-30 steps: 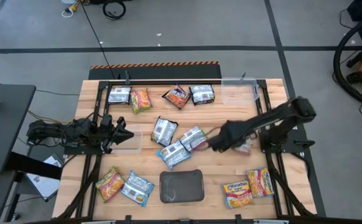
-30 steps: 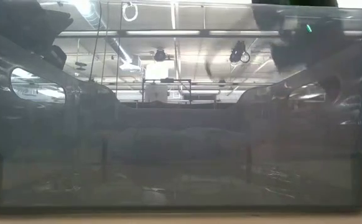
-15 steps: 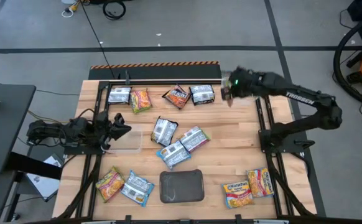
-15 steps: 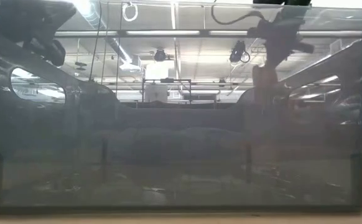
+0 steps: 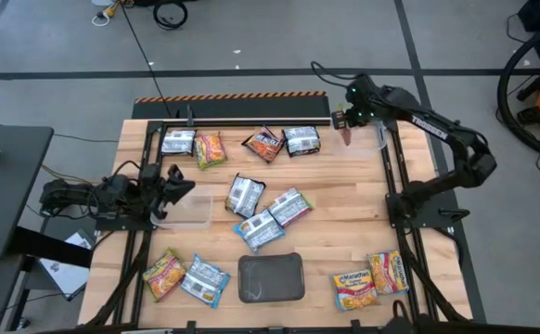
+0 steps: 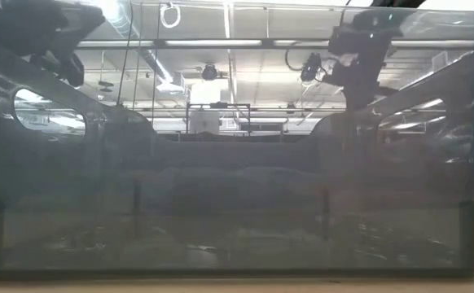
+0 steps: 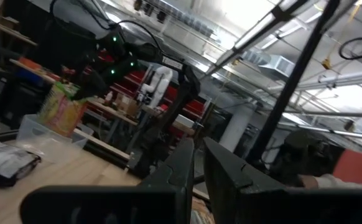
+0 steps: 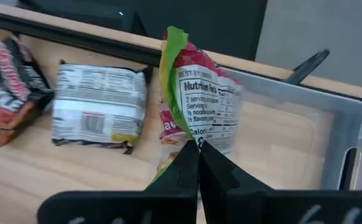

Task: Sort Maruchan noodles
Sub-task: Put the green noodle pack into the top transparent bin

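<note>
My right gripper [image 5: 345,128] hangs over the table's far right corner, shut on a green and pink noodle packet [image 8: 201,102], just above the left end of a clear tub [image 8: 339,134]. Other noodle packets lie flat on the table: several along the far edge [image 5: 265,144], three in the middle [image 5: 260,229], two near left [image 5: 163,275], two near right [image 5: 354,289]. My left gripper [image 5: 179,184] waits at the left side, slightly open and holding nothing, beside a second clear tub [image 5: 188,211]. My right gripper pinches the packet's upper end [image 8: 196,142] between its two fingers, coming at it slanting down from above. The packet hangs below the fingers, clear of the table, its nutrition label toward the wrist camera; in the left wrist view it hangs [image 7: 61,109] just above the tub.
A dark grey tray [image 5: 271,277] sits at the near edge's middle. Black frame rails [image 5: 388,176] run along both sides of the table. The low view looks through a dark translucent wall [image 6: 237,203], with both arms showing dimly at the top.
My right gripper has swung from the table's middle toward the far right corner and risen, turning as it went, carrying the green and pink packet lifted clear to above the clear tub. My left gripper has tipped upward a little in place.
</note>
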Tool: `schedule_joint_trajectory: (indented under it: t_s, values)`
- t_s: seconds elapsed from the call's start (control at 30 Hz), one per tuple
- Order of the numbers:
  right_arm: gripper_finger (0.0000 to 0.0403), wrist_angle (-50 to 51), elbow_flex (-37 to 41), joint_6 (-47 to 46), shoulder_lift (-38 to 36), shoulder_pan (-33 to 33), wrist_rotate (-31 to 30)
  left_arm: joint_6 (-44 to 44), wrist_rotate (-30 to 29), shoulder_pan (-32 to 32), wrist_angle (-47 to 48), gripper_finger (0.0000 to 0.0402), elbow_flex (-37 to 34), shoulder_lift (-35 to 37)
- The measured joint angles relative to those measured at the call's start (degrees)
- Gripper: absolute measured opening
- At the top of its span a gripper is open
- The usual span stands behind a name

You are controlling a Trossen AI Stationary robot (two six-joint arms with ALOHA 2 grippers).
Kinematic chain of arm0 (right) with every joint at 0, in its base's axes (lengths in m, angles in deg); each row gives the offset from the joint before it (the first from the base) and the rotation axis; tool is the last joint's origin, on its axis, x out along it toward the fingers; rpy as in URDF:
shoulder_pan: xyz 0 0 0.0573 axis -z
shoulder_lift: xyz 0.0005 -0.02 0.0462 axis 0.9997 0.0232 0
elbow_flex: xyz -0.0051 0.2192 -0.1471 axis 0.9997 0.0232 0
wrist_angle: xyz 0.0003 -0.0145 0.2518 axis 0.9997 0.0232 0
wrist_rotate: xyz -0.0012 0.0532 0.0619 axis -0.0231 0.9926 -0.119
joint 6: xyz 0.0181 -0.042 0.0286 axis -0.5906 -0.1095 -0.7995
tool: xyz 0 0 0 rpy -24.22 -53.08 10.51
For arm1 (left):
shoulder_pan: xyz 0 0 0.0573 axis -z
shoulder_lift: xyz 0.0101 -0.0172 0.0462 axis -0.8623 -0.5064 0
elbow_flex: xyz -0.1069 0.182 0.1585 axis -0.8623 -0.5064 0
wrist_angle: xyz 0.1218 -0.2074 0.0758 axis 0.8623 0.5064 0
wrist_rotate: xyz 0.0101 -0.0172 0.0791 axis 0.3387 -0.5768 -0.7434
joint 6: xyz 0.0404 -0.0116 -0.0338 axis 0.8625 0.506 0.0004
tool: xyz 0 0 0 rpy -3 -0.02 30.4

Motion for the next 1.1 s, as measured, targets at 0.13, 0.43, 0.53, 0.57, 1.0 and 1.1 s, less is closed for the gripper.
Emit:
schedule_joint_trajectory:
  t_s: [0.13,0.43,0.53,0.57,1.0,1.1]
  values:
    - [0.0006,-1.73,0.02,-0.03,3.07,1.05,0.02,0.06,-1.62,0.0,0.0,0.0041,0.0,0.0]
    - [0.0007,-5.15,0.02,-1.63,7.53,1.78,2.51,0.11,-3.6,0.0,0.02,0.0041,0.0,0.02]
    - [0.001,-5.17,0.02,-1.02,8.91,1.77,3.59,0.61,-4.03,0.0,0.02,0.0041,0.0,0.0]
    - [0.0011,-5.22,0.02,-0.98,9.42,1.77,3.85,1.41,-4.17,0.0,0.02,0.0041,0.0,0.0]
    - [0.0054,-6.22,0.02,-2.72,9.01,1.64,4.04,3.02,-4.79,0.0,0.02,0.0041,0.0,0.0]
    - [0.007,-6.22,0.02,-2.36,8.37,1.56,3.99,3.06,-4.81,0.0,0.02,0.0041,0.0,0.0]
